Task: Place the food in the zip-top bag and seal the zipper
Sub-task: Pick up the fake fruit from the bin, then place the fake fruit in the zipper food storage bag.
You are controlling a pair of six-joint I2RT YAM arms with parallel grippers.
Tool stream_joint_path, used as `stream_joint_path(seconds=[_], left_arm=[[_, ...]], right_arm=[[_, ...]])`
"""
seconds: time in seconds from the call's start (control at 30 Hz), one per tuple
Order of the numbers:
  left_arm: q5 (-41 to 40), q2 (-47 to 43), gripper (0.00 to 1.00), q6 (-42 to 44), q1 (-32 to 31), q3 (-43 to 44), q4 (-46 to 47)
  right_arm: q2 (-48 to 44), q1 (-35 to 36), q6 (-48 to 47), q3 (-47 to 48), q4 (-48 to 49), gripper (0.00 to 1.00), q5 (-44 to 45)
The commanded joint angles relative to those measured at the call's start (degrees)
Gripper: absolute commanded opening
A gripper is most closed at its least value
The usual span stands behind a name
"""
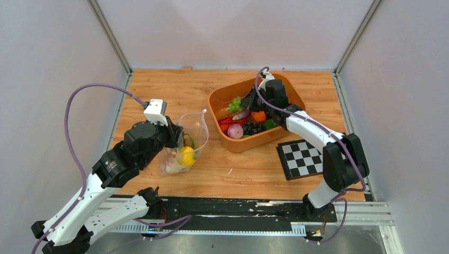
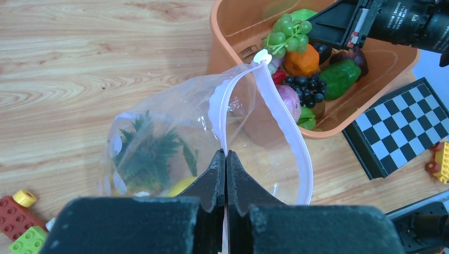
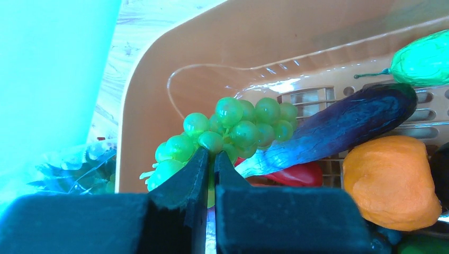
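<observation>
The zip-top bag point(image 1: 191, 138) stands open on the table left of the orange tub, with a white radish with green leaves and a yellow lemon point(image 1: 186, 156) inside. My left gripper point(image 2: 226, 153) is shut on the near mouth edge, pinching the zipper point(image 2: 280, 127). The other food lies in the tub: an orange point(image 3: 389, 180), a purple eggplant point(image 3: 339, 127), dark grapes point(image 2: 307, 87) and green pieces. My right gripper point(image 3: 210, 153) is down in the tub's left end, shut on the stem side of a bunch of green grapes point(image 3: 238, 124).
The orange tub point(image 1: 249, 145) sits at centre right on the wooden table. A checkerboard plate point(image 1: 303, 159) lies at its near right. Toy blocks lie near the bag point(image 2: 21, 217) and beside the checkerboard point(image 2: 442, 161). Grey walls close in three sides.
</observation>
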Motion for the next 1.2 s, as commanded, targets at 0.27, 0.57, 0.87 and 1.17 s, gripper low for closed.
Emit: stream_joint_path(seconds=[0.27,0.57,0.87,1.17], left_arm=[[1.89,0.66,0.01,-0.90,0.08,0.31,3.53],[2.50,1.35,0.01,-0.71,0.08,0.58,3.99],[3.00,1.95,0.01,-0.85,0.08,0.31,4.34],[3.04,1.62,0.01,-1.20,0.08,-0.07,4.56]], right_arm=[[-12.05,0.26,-2.34,-3.14,7.39,0.00,-4.40],[-17.67,0.26,-2.57,-1.51,6.98,0.00,-10.90],[-20.41,3.71,-5.80,1.56,6.18,0.00,-20.64],[-21.81,8.63,-7.17,3.63,5.92,0.00,-22.36]])
